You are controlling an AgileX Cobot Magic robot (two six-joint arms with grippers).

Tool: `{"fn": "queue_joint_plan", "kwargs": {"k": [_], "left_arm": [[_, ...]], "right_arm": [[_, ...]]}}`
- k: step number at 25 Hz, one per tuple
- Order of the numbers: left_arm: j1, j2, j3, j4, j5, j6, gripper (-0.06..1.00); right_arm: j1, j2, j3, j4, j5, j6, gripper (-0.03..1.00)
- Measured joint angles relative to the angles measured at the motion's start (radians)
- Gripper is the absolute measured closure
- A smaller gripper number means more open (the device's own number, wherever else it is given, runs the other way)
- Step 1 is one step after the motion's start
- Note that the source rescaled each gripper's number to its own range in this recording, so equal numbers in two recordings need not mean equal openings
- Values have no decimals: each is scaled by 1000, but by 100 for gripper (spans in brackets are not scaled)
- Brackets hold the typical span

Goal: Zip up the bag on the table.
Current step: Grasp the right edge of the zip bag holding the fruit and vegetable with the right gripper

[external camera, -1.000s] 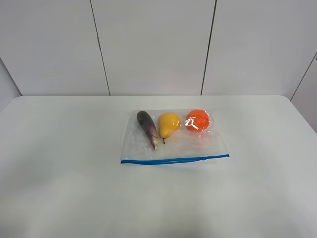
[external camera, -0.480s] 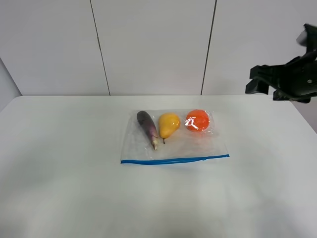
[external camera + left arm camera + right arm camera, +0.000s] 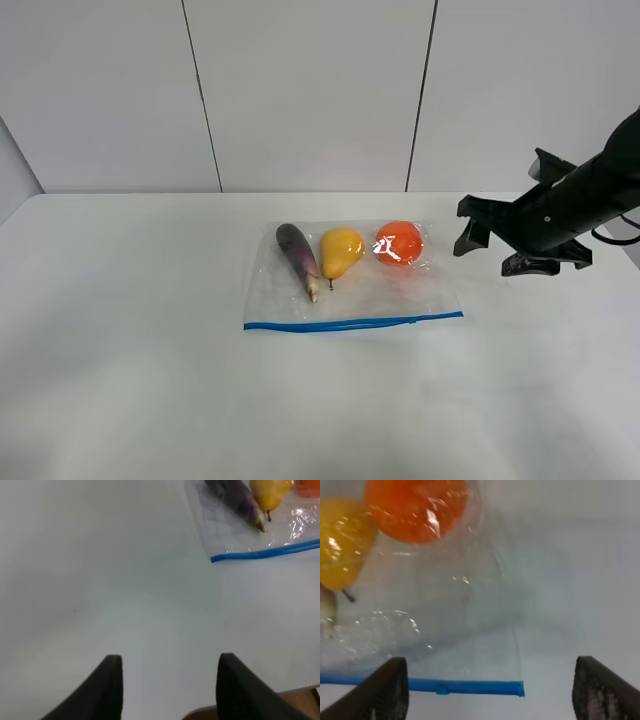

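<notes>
The clear bag (image 3: pixel 352 292) lies flat on the white table (image 3: pixel 120 330), its blue zipper strip (image 3: pixel 350 323) along the near edge. Inside are an eggplant (image 3: pixel 298 258), a yellow pear (image 3: pixel 340 252) and an orange fruit (image 3: pixel 399 242). My right gripper (image 3: pixel 490 245) is open and empty, hovering just right of the bag's right edge. In the right wrist view the right gripper (image 3: pixel 490 692) stands over the zipper strip's right end (image 3: pixel 517 687). My left gripper (image 3: pixel 167 680) is open and empty above bare table, well short of the bag's left zipper corner (image 3: pixel 215 558); it is out of the high view.
White wall panels (image 3: pixel 310 90) stand behind the table's far edge. The table's near edge (image 3: pixel 250 711) shows in the left wrist view by the left gripper's fingers.
The right arm came into view from the upper right and moved down and left to the bag's right side. The bag has not moved.
</notes>
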Motion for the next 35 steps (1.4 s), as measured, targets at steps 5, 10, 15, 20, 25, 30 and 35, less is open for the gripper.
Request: {"fn": "queue_joint_plan", "kwargs": {"k": [5,10,15,20,25,30,35], "left_arm": [[0,0,0,0,0,0,-6],[0,0,0,0,0,0,-6],[0,0,0,0,0,0,-6],[0,0,0,0,0,0,-6],[0,0,0,0,0,0,-6],[0,0,0,0,0,-1,-6],[0,0,0,0,0,-1,-6]], "right_arm": [[0,67,0,18,0,7,3],[0,130,0,48,-1,4,3],[-6,181,0,139,-3,-73,3],[-24,225,0,285,28,-202,3],[-30,277,0,362,42,-273,7],[-30,277,0,391,42,-323,26],[-30,277,0,391,45,-327,74]]}}
